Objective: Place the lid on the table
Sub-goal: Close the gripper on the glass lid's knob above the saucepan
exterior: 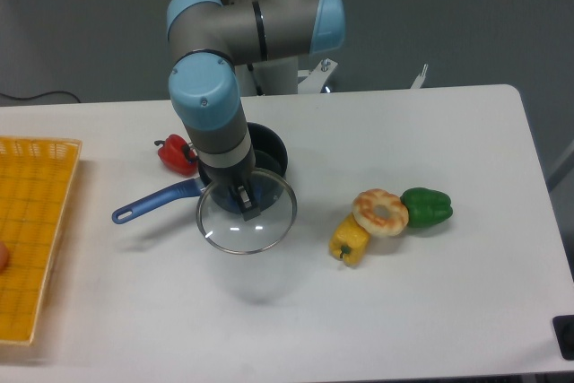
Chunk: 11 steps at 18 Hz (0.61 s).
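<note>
The hand (244, 202) grips the lid (246, 213) by its centre knob, which the fingers hide; the lid hangs above the desk (430, 293), a faint shadow beneath it, overlapping the saucepan (262, 152); the arm covers much of the pan and part of a red pepper (176, 154); the yellow tray (36, 230) is cut off at left; a doughnut (380, 212) overlaps yellow (350, 239) and green (427, 207) peppers.
</note>
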Each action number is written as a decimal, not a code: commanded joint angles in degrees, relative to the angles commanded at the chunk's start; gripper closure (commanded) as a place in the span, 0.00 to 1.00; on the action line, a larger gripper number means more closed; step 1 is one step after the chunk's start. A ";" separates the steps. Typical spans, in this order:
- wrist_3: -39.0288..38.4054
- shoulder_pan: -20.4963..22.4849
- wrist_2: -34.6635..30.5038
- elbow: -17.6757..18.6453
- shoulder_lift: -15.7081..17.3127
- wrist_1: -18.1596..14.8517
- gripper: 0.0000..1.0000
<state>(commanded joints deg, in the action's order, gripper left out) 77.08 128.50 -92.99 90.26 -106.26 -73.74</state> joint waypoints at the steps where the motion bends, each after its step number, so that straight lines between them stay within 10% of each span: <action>1: -0.35 0.00 0.00 0.26 0.00 0.09 0.57; 11: -4.74 -0.35 -0.53 -0.35 -1.40 1.23 0.57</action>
<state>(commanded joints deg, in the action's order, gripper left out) 72.34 128.14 -93.52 89.91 -107.66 -72.51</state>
